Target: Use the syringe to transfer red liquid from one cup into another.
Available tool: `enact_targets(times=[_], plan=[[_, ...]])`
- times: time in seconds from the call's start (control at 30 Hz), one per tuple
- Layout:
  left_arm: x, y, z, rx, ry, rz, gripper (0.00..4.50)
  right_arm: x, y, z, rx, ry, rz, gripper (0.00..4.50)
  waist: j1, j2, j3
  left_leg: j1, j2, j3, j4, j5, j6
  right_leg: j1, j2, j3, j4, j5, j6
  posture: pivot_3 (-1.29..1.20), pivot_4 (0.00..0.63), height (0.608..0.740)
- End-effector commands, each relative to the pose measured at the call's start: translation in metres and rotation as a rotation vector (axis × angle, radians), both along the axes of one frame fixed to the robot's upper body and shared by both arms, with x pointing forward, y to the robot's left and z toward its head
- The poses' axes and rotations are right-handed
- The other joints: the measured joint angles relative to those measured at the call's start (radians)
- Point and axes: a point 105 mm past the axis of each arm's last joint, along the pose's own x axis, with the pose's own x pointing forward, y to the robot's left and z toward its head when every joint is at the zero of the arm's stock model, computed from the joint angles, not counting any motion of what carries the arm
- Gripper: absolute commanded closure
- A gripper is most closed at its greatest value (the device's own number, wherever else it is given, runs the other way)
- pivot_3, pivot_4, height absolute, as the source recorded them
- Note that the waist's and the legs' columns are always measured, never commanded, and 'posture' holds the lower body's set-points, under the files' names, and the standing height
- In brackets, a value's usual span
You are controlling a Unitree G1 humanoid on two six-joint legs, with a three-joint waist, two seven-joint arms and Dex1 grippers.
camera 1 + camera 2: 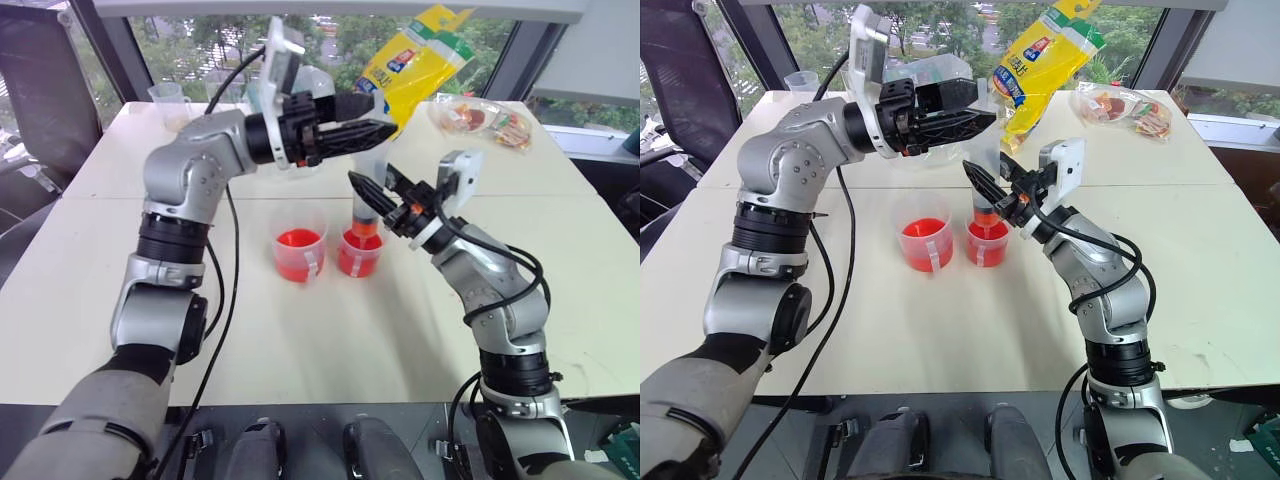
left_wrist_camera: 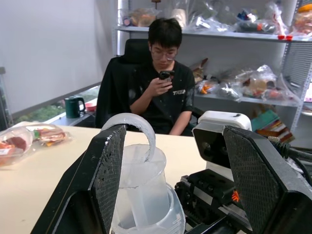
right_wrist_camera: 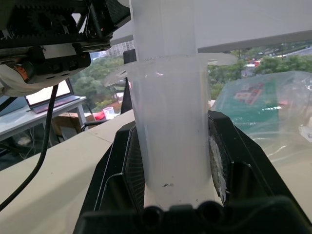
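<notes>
Syringe [image 1: 985, 205] clamped upright in right gripper [image 3: 170, 161], tip in smaller cup [image 1: 987, 243]; I centre left gripper [image 2: 170, 170], jaws wide, over plunger [image 2: 139, 146] before closing.

One syringe [image 1: 985, 190] stands upright. Two clear cups of red liquid sit side by side on the desk [image 1: 940, 330]: the taller cup [image 1: 924, 243] and the shorter cup [image 1: 987, 243]. One more clear cup [image 1: 167, 97] stands at the far corner. There is one yellow bag [image 1: 1040, 62], one packet of food [image 1: 1127, 108], and one person [image 2: 163, 87] with a phone.
</notes>
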Motion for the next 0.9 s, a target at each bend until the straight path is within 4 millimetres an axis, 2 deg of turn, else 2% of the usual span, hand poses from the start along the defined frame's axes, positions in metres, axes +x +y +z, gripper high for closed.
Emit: enact_targets(times=[0.03, 0.17, 0.2, 0.43, 0.73, 0.9], plan=[[-0.005, -0.007, 0.007, 0.002, -0.037, -0.03, 2.1, -0.014, 0.006, 0.022, 0.005, -0.1, 0.034, 3.12, 0.0, 0.0, 0.0, 0.0, 0.0, 0.0, 0.0, 0.0, 0.0, 0.0, 0.0, 0.0, 0.0, 0.0, 0.0, 0.0, 0.15, 0.74], [-0.005, -0.007, 0.008, -0.006, -0.031, -0.039, 4.12, -0.014, 0.006, 0.022, 0.002, -0.103, 0.034, 3.12, -0.001, 0.0, 0.0, 0.0, 0.0, 0.0, 0.0, 0.0, 0.0, 0.0, 0.0, 0.0, 0.0, 0.0, 0.0, 0.0, 0.15, 0.74], [-0.005, -0.007, 0.008, -0.007, -0.031, -0.04, 4.43, -0.014, 0.006, 0.023, 0.001, -0.104, 0.034, 3.12, 0.0, 0.0, 0.0, 0.0, 0.0, 0.0, 0.0, 0.0, 0.0, 0.0, 0.0, 0.0, 0.0, 0.0, 0.0, 0.0, 0.15, 0.74], [-0.004, -0.01, 0.003, 0.008, -0.033, -0.03, 4.43, -0.016, 0.006, 0.029, -0.003, -0.124, 0.035, 3.12, 0.001, 0.0, 0.0, 0.0, 0.0, 0.0, 0.0, 0.0, 0.0, 0.0, 0.0, 0.0, 0.0, 0.0, 0.0, 0.0, 0.15, 0.74], [0.003, -0.01, -0.019, 0.056, 0.002, -0.002, 4.43, -0.016, 0.002, 0.045, -0.003, -0.167, 0.023, 3.12, 0.0, 0.0, 0.0, 0.0, 0.0, 0.0, 0.0, 0.0, 0.0, 0.0, 0.0, 0.0, 0.0, 0.0, 0.0, 0.0, 0.15, 0.74], [0.001, -0.011, -0.025, 0.067, 0.011, -0.005, 4.43, -0.016, 0.002, 0.052, -0.001, -0.179, 0.023, 3.12, 0.001, 0.0, 0.0, 0.0, 0.0, 0.0, 0.0, 0.0, 0.0, 0.0, 0.0, 0.0, 0.0, 0.0, 0.0, 0.0, 0.15, 0.74]])
